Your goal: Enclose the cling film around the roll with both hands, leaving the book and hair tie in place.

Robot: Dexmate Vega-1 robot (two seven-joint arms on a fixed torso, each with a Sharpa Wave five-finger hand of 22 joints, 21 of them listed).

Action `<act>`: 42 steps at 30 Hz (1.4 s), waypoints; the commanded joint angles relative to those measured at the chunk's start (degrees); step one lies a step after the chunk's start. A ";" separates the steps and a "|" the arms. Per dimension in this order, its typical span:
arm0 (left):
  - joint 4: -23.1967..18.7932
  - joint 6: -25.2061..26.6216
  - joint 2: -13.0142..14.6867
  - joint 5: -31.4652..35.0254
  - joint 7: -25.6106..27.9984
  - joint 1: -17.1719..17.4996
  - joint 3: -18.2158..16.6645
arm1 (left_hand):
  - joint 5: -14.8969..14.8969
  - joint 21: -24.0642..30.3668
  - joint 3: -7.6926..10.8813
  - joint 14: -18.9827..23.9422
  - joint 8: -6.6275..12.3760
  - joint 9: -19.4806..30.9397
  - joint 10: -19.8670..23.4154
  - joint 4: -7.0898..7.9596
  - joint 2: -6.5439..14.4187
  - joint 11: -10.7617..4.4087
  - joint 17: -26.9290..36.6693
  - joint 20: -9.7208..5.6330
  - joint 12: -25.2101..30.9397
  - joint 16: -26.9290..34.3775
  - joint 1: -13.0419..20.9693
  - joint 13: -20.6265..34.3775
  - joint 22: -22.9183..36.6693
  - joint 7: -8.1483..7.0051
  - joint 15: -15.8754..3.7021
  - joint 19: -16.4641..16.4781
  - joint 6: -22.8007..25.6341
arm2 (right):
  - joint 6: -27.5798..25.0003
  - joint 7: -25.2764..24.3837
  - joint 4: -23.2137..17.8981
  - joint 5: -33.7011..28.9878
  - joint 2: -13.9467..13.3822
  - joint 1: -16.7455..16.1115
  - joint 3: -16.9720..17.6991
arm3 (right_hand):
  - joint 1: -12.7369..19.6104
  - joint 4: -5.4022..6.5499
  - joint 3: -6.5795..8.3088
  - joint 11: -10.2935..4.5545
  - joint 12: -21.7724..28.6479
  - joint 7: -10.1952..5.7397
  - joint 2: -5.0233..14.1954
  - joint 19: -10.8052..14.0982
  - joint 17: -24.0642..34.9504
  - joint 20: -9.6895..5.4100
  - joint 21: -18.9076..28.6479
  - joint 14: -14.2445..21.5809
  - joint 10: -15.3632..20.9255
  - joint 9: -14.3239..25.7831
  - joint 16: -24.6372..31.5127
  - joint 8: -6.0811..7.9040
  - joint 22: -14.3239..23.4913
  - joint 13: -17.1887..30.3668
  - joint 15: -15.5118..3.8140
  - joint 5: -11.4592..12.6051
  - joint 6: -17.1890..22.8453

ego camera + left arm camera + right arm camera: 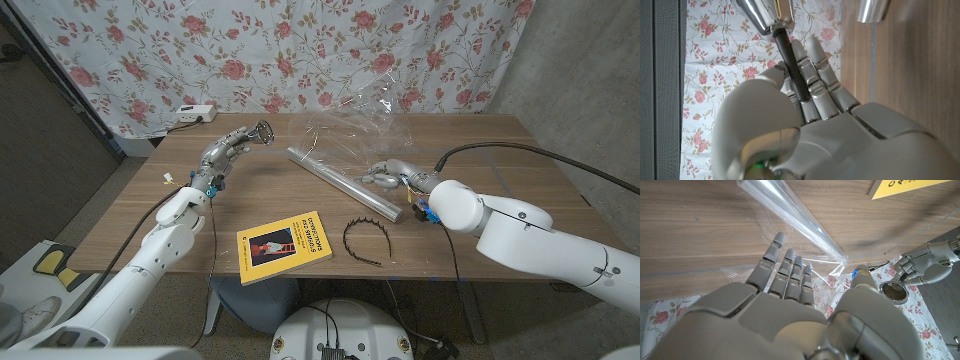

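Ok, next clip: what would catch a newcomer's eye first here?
Probably the film, billowing up from the roll at the table's middle, toward the floral curtain. Next, the left hand, raised over the table's left part and gripping a dark-handled metal tool, while the right hand sits by the roll's near end. The yellow book and a black toothed headband lie near the front edge.

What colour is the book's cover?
Yellow, with a small picture and dark lettering; the book shows best in the head view.
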 commanded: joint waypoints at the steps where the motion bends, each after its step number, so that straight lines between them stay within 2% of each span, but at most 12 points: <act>1: 0.00 0.30 -0.09 -0.13 0.26 0.19 -0.06 | 0.41 0.39 0.03 1.21 -0.06 0.14 0.39 -0.41 0.10 0.08 0.11 0.11 -0.14 0.17 0.54 0.11 0.18 -0.20 -0.73 -0.17 0.37 | -8.33 2.86 -0.85 -5.49 1.83 6.36 -7.60 | 0.11 0.09 -0.47 1.20 -0.19 0.33 -0.92 -0.07 -0.05 0.95 -0.44 -0.48 -0.17 0.14 -0.45 -0.33 0.07 0.14 0.86 0.07 -1.06; 8: 0.02 0.27 -0.18 -0.09 0.49 0.27 -0.07 | 0.40 0.48 0.04 1.21 -0.11 0.12 0.41 -0.42 0.10 0.03 0.15 0.12 -0.20 0.16 0.56 0.12 0.18 -0.26 -0.73 -0.20 0.39 | -11.01 4.34 -0.48 -7.55 2.22 9.91 -11.67 | 0.23 0.14 -0.79 1.97 -0.38 1.29 -1.46 0.04 -0.24 1.57 -0.61 -1.01 -0.33 0.12 -0.88 -0.19 -0.03 0.11 2.08 0.11 -0.88; 15: 0.01 0.52 -0.17 -0.12 0.52 0.24 0.01 | 0.39 0.57 0.04 1.23 -0.15 0.10 0.45 -0.41 0.10 0.19 0.18 0.14 -0.26 0.14 0.55 0.09 0.17 -0.25 -0.73 -0.23 0.39 | -10.71 4.03 0.58 -6.93 2.38 9.97 -11.56 | 0.31 0.20 -0.85 1.78 -0.46 1.28 -1.49 -0.02 -0.29 1.65 -0.72 -1.05 -0.41 0.11 -0.96 -0.17 -0.05 0.10 1.99 0.14 -0.86; 18: 0.14 0.60 -0.17 -0.11 0.37 0.09 0.10 | 0.39 0.60 0.04 1.27 -0.16 0.10 0.44 -0.40 0.11 0.16 0.21 0.14 -0.27 0.16 0.55 0.13 0.17 -0.23 -0.73 -0.24 0.42 | -9.52 3.74 1.43 -6.05 2.13 9.28 -10.52 | 0.24 0.38 -0.92 1.42 -0.59 0.37 -1.40 -0.18 -0.28 1.71 -0.86 -1.16 -0.65 0.12 -1.03 -0.24 -0.06 0.10 1.85 0.17 -1.12; 20: 0.19 0.61 -0.15 0.00 0.42 0.00 0.14 | 0.38 0.63 0.04 1.27 -0.17 0.09 0.49 -0.41 0.11 0.18 0.21 0.13 -0.26 0.14 0.57 0.16 0.17 -0.30 -0.74 -0.26 0.45 | -8.67 3.40 1.82 -5.44 1.91 8.62 -9.56 | 0.19 0.58 -1.07 -0.28 -0.88 -0.63 -1.37 -0.51 -0.30 2.02 -1.12 -1.65 -1.28 0.15 -1.32 -0.37 -0.06 0.13 1.58 0.20 -1.68; 21: 0.23 0.60 -0.14 0.05 0.44 -0.06 0.15 | 0.38 0.64 0.04 1.28 -0.18 0.09 0.47 -0.41 0.11 0.17 0.22 0.14 -0.27 0.15 0.57 0.17 0.17 -0.31 -0.74 -0.26 0.43 | -8.59 3.37 1.93 -5.29 1.85 8.51 -9.33 | 0.20 0.61 -1.11 -0.65 -0.93 -0.90 -1.37 -0.57 -0.31 2.05 -1.17 -1.71 -1.40 0.16 -1.36 -0.41 -0.06 0.14 1.57 0.21 -1.86; 27: 0.26 0.63 -0.07 0.12 0.52 -0.12 0.13 | 0.37 0.71 0.03 1.31 -0.21 0.08 0.49 -0.39 0.11 0.15 0.24 0.15 -0.31 0.14 0.55 0.18 0.16 -0.31 -0.72 -0.29 0.44 | -7.22 3.33 2.98 -4.74 1.33 7.96 -8.34 | 0.00 0.93 -1.25 -1.67 -1.12 -2.15 -1.11 -0.99 -0.24 2.41 -1.44 -2.34 -1.95 0.21 -1.65 -0.38 -0.04 0.23 0.91 0.25 -2.16; 29: 0.22 0.69 -0.07 0.05 0.53 -0.08 0.11 | 0.37 0.73 0.03 1.33 -0.23 0.07 0.50 -0.38 0.11 0.19 0.25 0.15 -0.33 0.14 0.54 0.17 0.16 -0.35 -0.72 -0.30 0.43 | -6.60 3.40 3.33 -4.99 1.07 7.95 -8.34 | -0.11 1.08 -1.35 -1.89 -1.13 -2.57 -1.00 -0.37 -0.12 1.57 -1.23 -2.19 -2.14 0.23 -1.57 -0.30 0.01 0.34 -0.29 0.25 -2.18; 31: 0.18 0.74 -0.04 0.04 0.50 -0.04 0.11 | 0.37 0.75 0.04 1.33 -0.23 0.07 0.52 -0.39 0.11 0.13 0.25 0.14 -0.35 0.13 0.55 0.16 0.16 -0.36 -0.74 -0.31 0.45 | -6.51 3.72 3.64 -5.09 1.07 8.09 -8.30 | -0.15 1.11 -1.42 -2.02 -1.13 -2.83 -1.05 -0.30 -0.09 1.33 -1.22 -2.50 -2.19 0.24 -1.69 -0.26 0.04 0.38 -0.56 0.25 -2.16; 42: -0.37 0.71 -0.01 0.12 1.23 0.45 -0.02 | 0.35 0.90 0.03 1.39 -0.31 0.05 0.53 -0.39 0.10 0.09 0.30 0.16 -0.41 0.11 0.56 0.25 0.15 -0.41 -0.75 -0.38 0.46 | -5.69 5.96 4.64 -7.09 0.84 9.10 -9.51 | -0.27 1.24 -1.56 -2.59 -1.06 -3.46 -0.96 -1.35 0.05 1.33 -1.65 -2.70 -2.24 0.27 -1.73 -0.26 0.09 0.51 -0.45 0.26 -2.38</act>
